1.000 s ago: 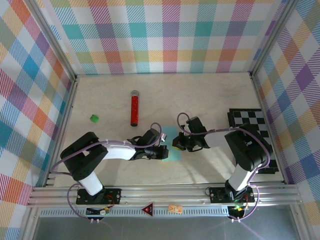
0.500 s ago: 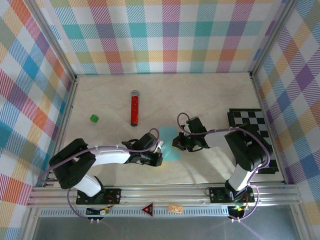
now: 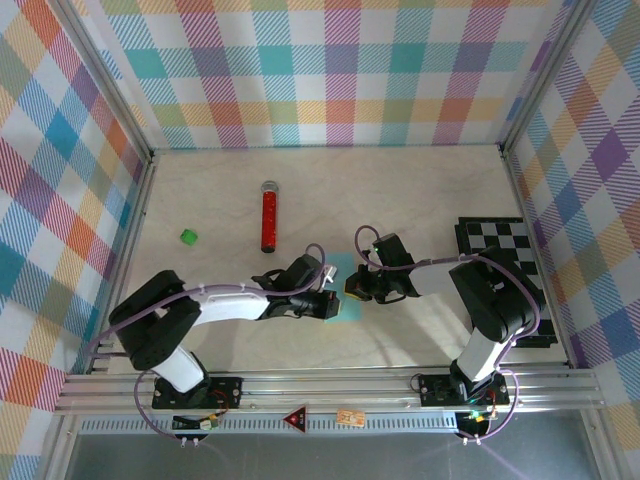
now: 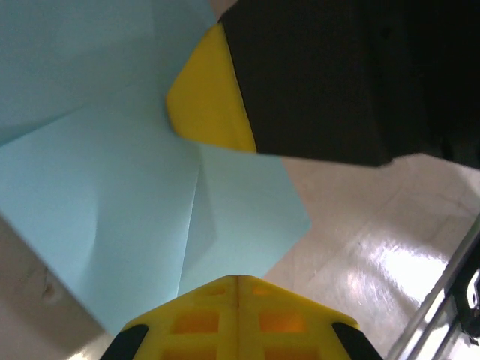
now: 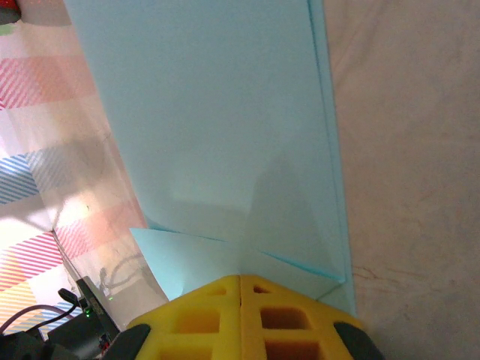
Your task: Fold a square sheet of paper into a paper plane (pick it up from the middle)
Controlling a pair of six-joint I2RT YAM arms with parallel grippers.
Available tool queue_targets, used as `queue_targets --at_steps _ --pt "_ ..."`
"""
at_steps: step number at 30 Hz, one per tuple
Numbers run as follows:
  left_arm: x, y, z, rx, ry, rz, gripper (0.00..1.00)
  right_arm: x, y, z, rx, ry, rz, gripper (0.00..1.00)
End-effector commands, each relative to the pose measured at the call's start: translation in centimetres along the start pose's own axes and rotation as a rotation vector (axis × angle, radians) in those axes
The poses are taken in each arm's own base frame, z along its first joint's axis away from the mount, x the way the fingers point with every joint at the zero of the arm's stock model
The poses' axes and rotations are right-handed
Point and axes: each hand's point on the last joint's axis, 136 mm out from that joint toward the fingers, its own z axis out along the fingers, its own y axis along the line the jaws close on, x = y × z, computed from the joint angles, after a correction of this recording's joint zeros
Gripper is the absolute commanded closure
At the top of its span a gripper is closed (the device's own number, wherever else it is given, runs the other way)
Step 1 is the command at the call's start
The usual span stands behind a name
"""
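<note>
The square sheet of paper (image 3: 344, 266) is light cyan and partly folded, lying on the table between both grippers. In the left wrist view the paper (image 4: 112, 225) shows creases and a raised flap. My left gripper (image 3: 329, 303) is shut, and its yellow tip (image 4: 238, 279) moves just above the paper's left edge. My right gripper (image 3: 356, 287) is shut too, its tip (image 5: 240, 279) set where the folds of the paper (image 5: 217, 112) meet. The right gripper's yellow finger (image 4: 210, 97) presses on the sheet from the right side. No finished paper plane is in view.
A red glittery tube (image 3: 269, 215) lies at the back left of the grippers, with a small green cube (image 3: 188, 237) further left. The black-and-white checkered board (image 3: 505, 250) sits by the right wall. Plaid walls enclose the table on three sides.
My left gripper drew back toward the near left, uncovering more paper, then returned to the sheet's left edge. The right gripper has stayed put.
</note>
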Motion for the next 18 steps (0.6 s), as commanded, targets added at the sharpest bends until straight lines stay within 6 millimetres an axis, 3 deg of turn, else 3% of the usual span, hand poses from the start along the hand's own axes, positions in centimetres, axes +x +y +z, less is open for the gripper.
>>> queue_targets --at_steps 1,8,11,15,18 --pt "1.5 0.7 1.0 -0.015 0.065 -0.011 1.00 1.5 -4.0 0.3 0.132 0.032 0.082 1.00" --pt "6.7 3.5 0.4 -0.059 0.200 -0.023 1.00 1.2 -4.0 0.1 0.141 0.031 0.068 1.00" --pt "7.5 3.5 -0.7 -0.052 0.205 -0.009 0.99 1.2 -3.7 0.3 0.121 0.035 0.060 1.00" --pt "6.3 2.6 -2.2 -0.046 0.153 0.027 0.96 0.6 -2.2 0.4 0.064 0.030 0.031 0.99" --pt "3.9 1.5 -3.2 -0.037 0.064 0.047 0.95 -0.3 0.7 -0.2 -0.040 0.004 -0.028 0.93"
